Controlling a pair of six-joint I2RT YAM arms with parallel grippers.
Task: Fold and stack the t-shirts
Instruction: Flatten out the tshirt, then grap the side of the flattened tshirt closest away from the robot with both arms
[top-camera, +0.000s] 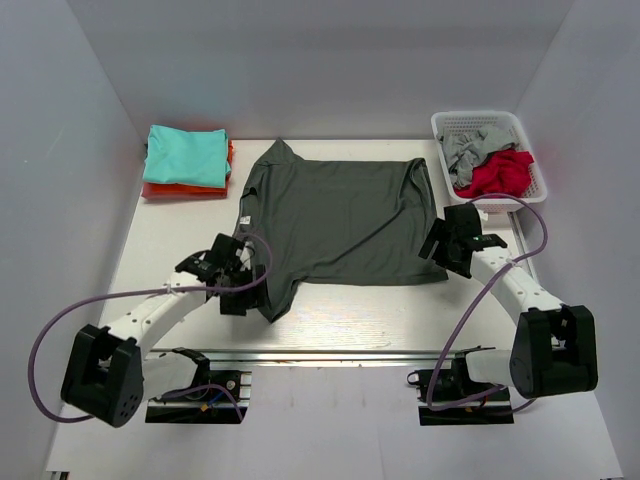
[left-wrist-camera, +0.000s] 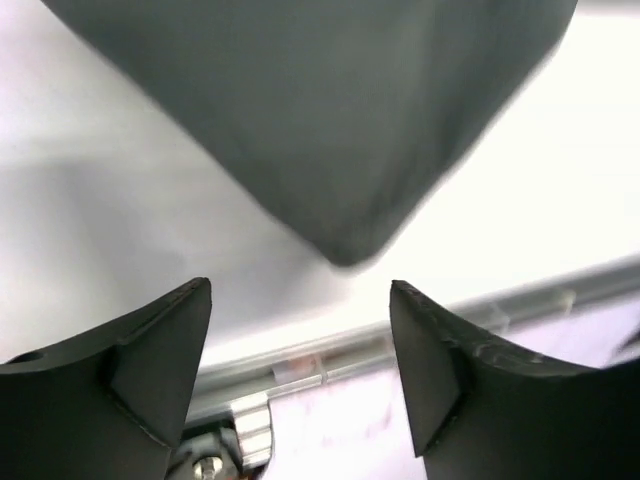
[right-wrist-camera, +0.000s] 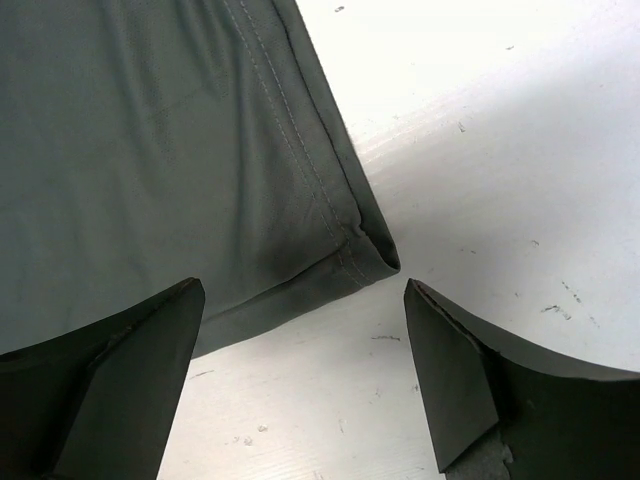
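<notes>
Seeing the charcoal t-shirt (top-camera: 340, 215) flat on the worktop (top-camera: 400, 310), I have the left gripper (left-wrist-camera: 300, 300) at its near-left sleeve, the right gripper (right-wrist-camera: 305, 300) at its near-right corner. Both pairs of fingers (left-wrist-camera: 150, 350) gape empty.

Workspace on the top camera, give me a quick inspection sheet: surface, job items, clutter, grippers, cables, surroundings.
Surface: white table, with a few small dark specks in the right wrist view.
Job's things: dark grey t-shirt spread flat at centre; teal t-shirt folded on top of an orange t-shirt at the far left; light grey t-shirt and red t-shirt crumpled in the basket.
Clutter: nothing seen.
Grippers: left gripper open at the shirt's near left corner; right gripper open at its near right hem corner; neither holds cloth.
Cables: purple cables loop off both arms, clear of the shirts.
Surroundings: plain white walls.
</notes>
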